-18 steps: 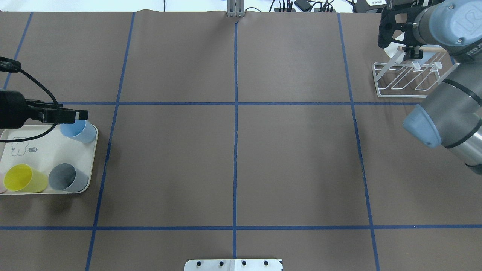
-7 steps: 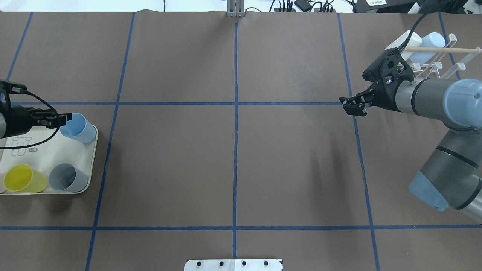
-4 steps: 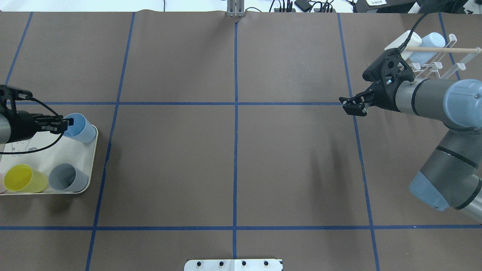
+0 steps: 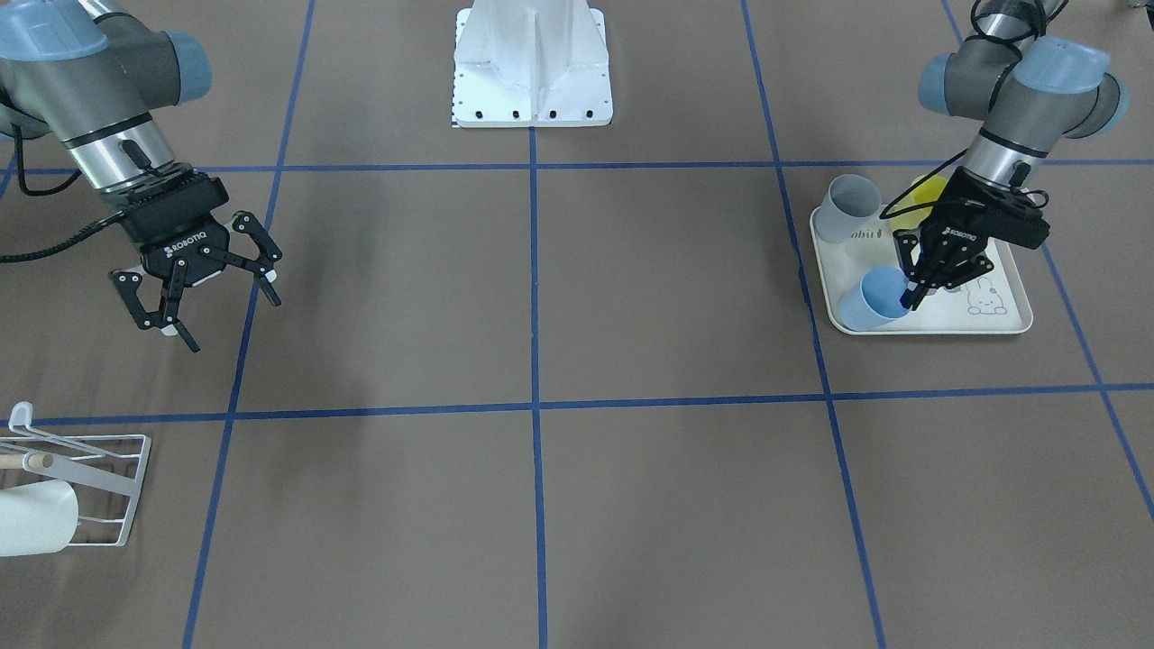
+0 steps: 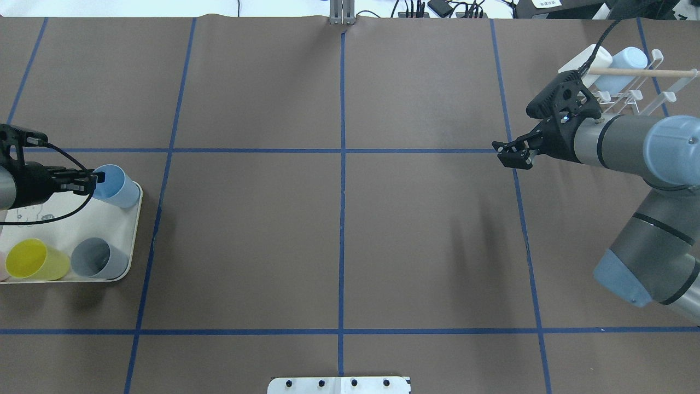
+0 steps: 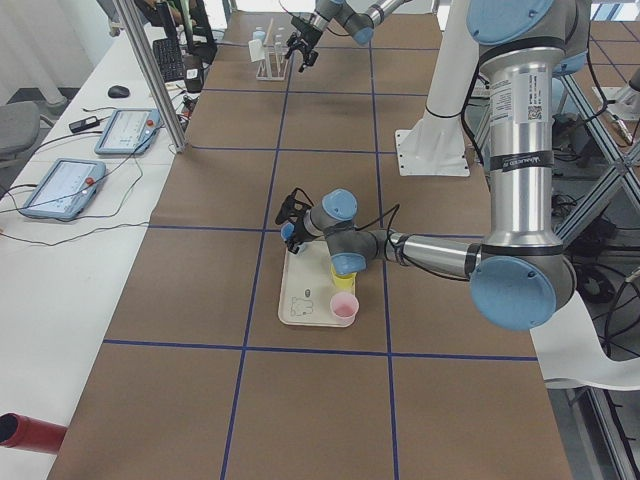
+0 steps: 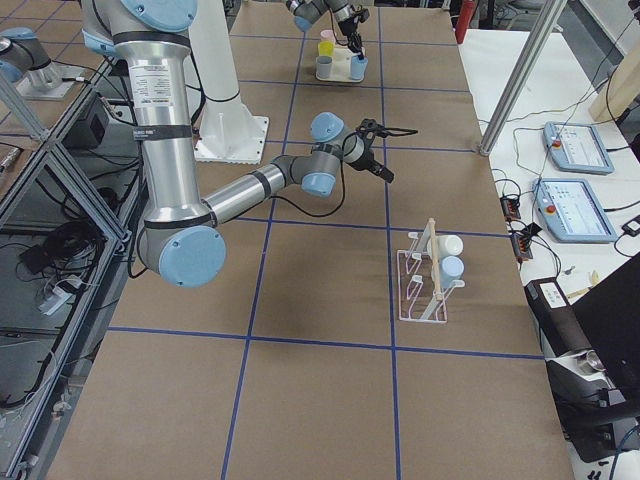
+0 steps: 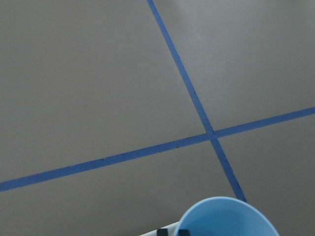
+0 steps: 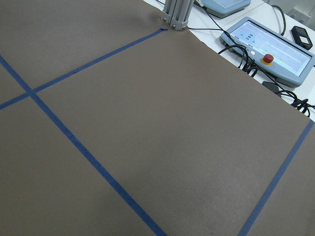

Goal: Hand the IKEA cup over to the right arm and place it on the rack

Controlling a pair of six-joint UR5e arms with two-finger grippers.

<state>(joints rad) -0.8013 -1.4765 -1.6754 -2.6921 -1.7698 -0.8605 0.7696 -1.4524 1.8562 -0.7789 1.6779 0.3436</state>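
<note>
"Why was your left gripper (image 4: 914, 297) down at the tray (image 4: 1001, 326)?"

"The blue cup (image 4: 879, 299) lay tipped on it, mouth toward me. So I had the fingers drawn in, pinching its rim, as far as I could tell."

"And your right gripper (image 4: 233, 324)?"

"Spread wide above bare table, well apart from the rack (image 5: 637, 71). I'd judge it was waiting to receive the cup."

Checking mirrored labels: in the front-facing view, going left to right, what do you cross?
rack → right gripper → robot base plate → blue cup → left gripper at its rim, both over the tray. Grey cup and yellow cup overlap these, so omitted.
</note>
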